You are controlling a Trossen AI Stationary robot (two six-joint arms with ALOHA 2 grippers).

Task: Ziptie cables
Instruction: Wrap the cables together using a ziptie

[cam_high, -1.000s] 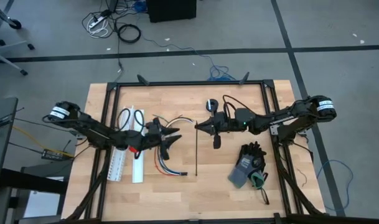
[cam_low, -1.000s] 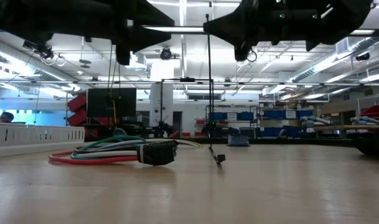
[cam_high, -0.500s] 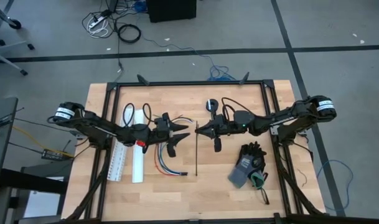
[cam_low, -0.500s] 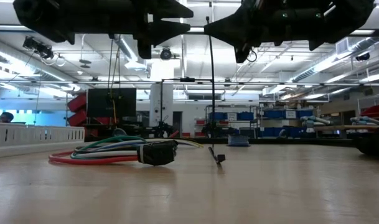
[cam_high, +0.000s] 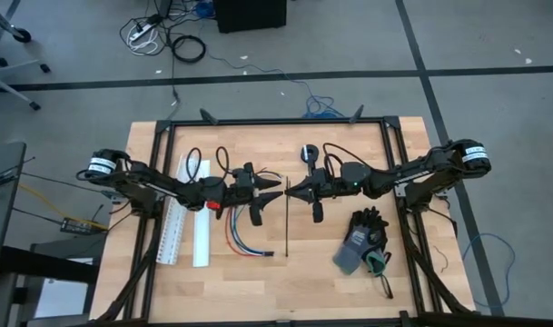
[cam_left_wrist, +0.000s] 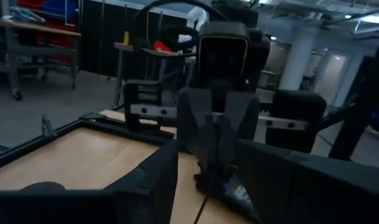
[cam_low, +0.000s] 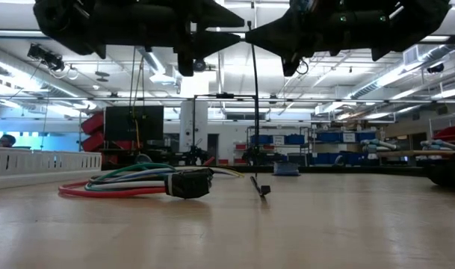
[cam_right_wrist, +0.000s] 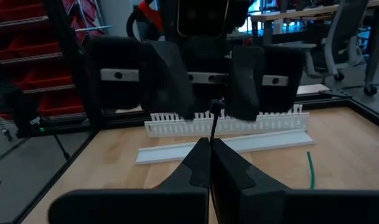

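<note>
From the high view I see both arms meeting over the middle of the wooden table (cam_high: pixel 349 282), tip against tip. My right gripper (cam_high: pixel 288 189) is at the centre of the frame with its fingers pressed together on the upper end of a black ziptie (cam_high: pixel 285 222), which hangs from it straight down; in the low view the same ziptie (cam_low: pixel 255 112) runs as a thin vertical line from the gripper at the top of the frame towards the table, where another ziptie's small square head rests just right of the cables. My left gripper (cam_high: pixel 274 189) is directly left of the right one, and its two fingers stand partly open, one on each side of the ziptie's top; I cannot tell if they touch the strip. In the right wrist view the left gripper's fingers (cam_right_wrist: pixel 170 78) face me in the middle of the frame, with the thin ziptie (cam_right_wrist: pixel 213 127) rising between them. The cables (cam_high: pixel 242 238) lie on the table below the left gripper, lower left of the centre, as a loose curved bundle of orange, blue and white wires. In the low view the cables (cam_low: pixel 126 183) are at the left, flat on the wood. A white slotted channel (cam_high: pixel 172 236) lies left of the cables, and a black glove (cam_high: pixel 362 241) lies at the lower right.
</note>
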